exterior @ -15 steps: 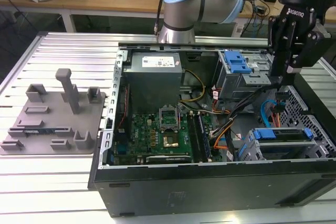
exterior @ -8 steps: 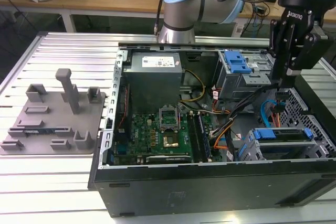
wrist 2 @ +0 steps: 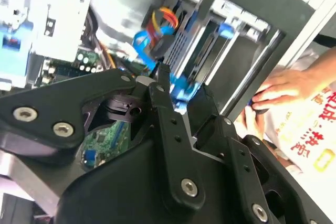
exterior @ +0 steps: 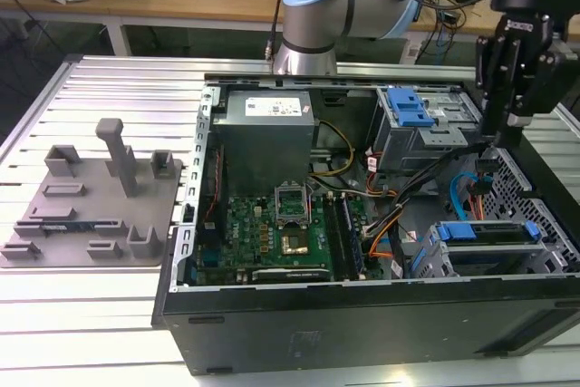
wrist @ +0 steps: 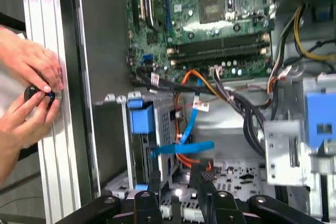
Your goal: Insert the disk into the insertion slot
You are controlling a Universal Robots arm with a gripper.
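**End effector [exterior: 497, 138] open and empty, hanging over the computer case [exterior: 317, 333]**
Exterior view: the disk [exterior: 485, 231] sits in the insertion slot [exterior: 494, 258] below it. First wrist view: a person's hands [wrist: 37, 64] beside the case, and cables [wrist: 239, 106] crossing inside.

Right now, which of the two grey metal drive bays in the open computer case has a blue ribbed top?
The larger grey bay, farther back in the exterior view; the small perforated cage shows only a thin blue strip.
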